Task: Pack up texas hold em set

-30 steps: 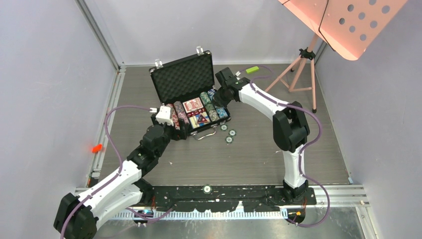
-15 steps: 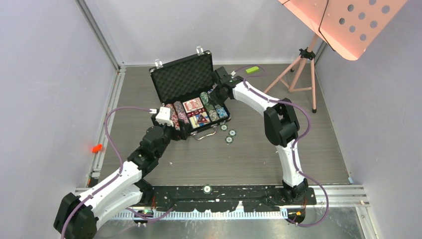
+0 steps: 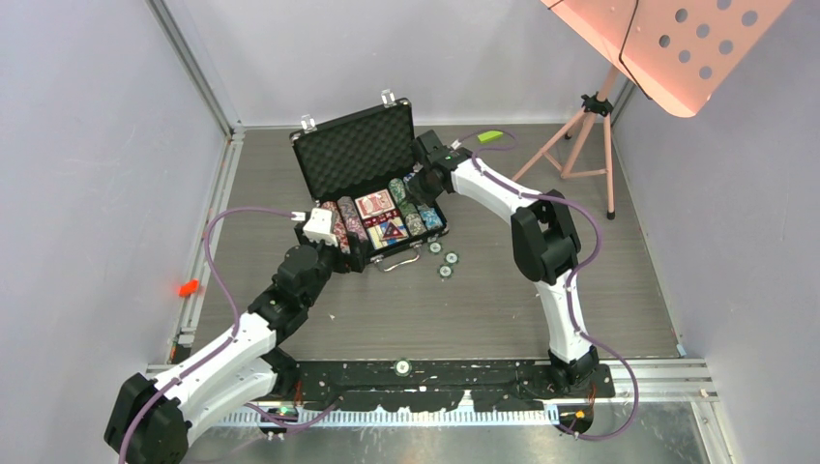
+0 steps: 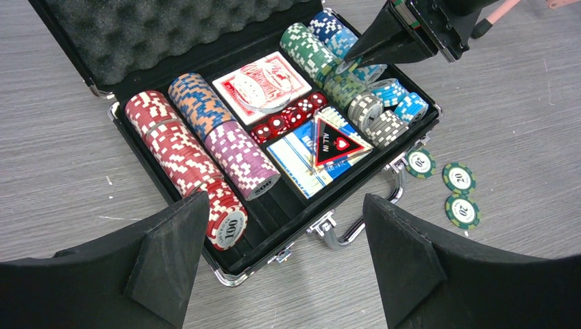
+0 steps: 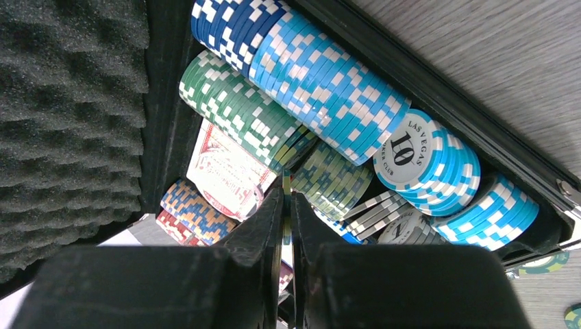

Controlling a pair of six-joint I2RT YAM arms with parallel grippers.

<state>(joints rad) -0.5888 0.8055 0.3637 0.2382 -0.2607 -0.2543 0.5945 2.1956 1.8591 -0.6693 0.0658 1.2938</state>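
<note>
Green block [image 3: 490, 136], pink tripod stand [image 3: 597, 104]

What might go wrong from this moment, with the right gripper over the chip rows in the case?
1. The right gripper pinches a thin chip edge-on above the green chip row; released here, it may fall flat across the rows instead of seating.
2. The ALL IN marker lies on a card deck in the briefcase; it may hinder the lid.
3. Three green 20 chips lie outside the briefcase; closing now would leave them out.
</note>
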